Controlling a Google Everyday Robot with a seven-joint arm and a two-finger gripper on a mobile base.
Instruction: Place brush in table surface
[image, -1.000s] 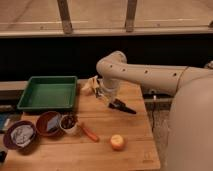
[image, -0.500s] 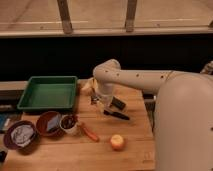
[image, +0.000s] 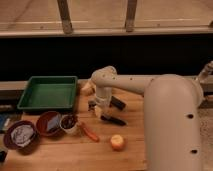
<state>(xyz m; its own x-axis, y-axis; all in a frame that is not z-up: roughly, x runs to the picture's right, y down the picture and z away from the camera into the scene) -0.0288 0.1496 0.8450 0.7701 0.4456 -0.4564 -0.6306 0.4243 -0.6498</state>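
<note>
Brush (image: 114, 119) now hangs in the gripper just above the bench (image: 100, 155), lower than a second ago. Whether the fingers are spread cannot be told; placement looks nearly complete.

My arm: smooth cream-white shell throughout, thick rounded tubular segments, bulbous elbow joint. I count three small dark screw recesses down the large near segment's side. Gripper (image: 101, 108): dark parts below a pale wrist, sitting over the tabletop beside the tray.

Lab-like workbench: hand (image: 100, 107) over butcher-block tabletop (image: 135, 150)
</note>
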